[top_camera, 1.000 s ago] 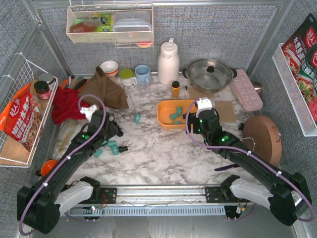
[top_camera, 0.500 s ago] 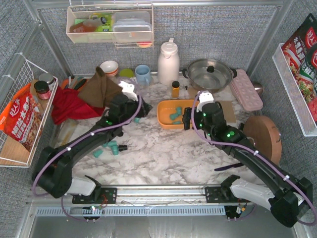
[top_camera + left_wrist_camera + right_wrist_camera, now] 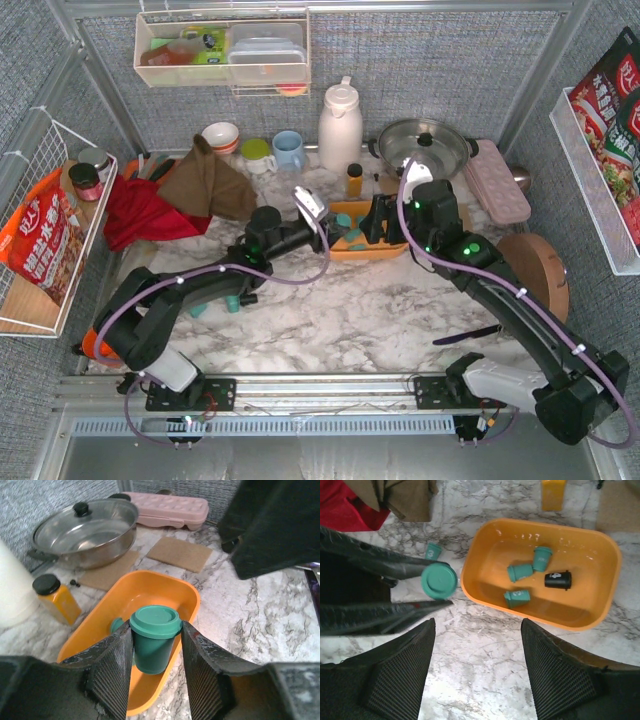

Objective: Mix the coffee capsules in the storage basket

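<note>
Capsule (image 3: 155,647), teal and upright, sits pinched in the left gripper (image 3: 156,630) at the storage basket (image 3: 150,587) rim.

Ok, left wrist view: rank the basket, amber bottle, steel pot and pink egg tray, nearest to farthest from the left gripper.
1. Basket, just ahead of the left gripper.
2. Amber bottle, left.
3. Steel pot, behind it.
4. Pink egg tray, far back.
</note>
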